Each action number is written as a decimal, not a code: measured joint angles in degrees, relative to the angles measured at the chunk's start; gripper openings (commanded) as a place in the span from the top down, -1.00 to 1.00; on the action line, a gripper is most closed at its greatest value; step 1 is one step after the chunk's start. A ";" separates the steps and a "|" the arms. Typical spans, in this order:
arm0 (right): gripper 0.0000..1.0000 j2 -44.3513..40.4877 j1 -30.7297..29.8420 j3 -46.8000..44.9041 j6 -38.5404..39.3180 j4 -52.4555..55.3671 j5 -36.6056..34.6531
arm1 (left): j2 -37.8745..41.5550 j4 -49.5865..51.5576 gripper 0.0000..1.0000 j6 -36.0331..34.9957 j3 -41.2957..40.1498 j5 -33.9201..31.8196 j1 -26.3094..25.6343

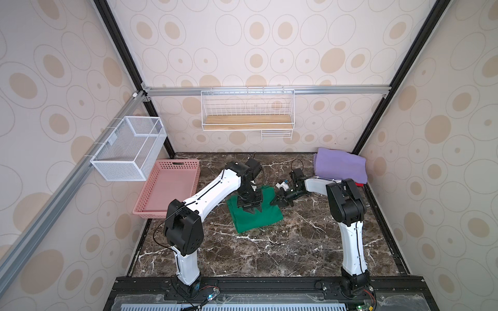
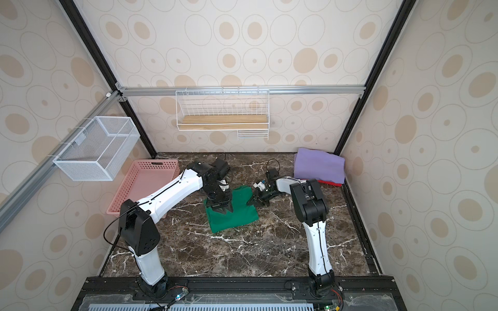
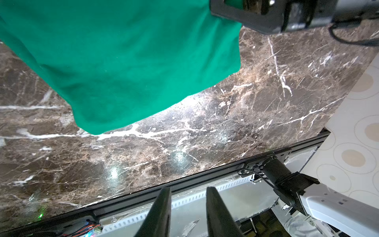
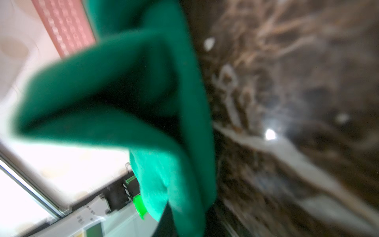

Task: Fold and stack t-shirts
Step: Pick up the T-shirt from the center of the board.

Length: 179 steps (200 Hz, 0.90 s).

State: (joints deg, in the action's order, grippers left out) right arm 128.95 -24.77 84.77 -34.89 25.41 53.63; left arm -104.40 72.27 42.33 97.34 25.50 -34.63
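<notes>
Between spotted walls [image 1: 269, 40], on the marble tabletop [image 1: 269, 255], right gripper [image 1: 275, 201] pinches green t-shirt [image 1: 258, 219]; left gripper [image 1: 253, 210] gapes.

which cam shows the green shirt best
The top views: both show nearly all of the green t-shirt lying folded on the marble table, partly covered by the left gripper. The left wrist view shows just one end of it; the right wrist view shows a blurred close-up of bunched cloth.
</notes>
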 measured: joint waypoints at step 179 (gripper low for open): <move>1.00 -7.17 6.58 33.73 8.07 31.65 -16.22 | 2.38 7.80 0.35 0.42 13.73 -3.17 0.02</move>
State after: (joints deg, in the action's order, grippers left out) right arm 121.78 -18.20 118.50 -26.83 57.06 37.41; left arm -102.02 80.07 42.74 111.07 22.33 -34.61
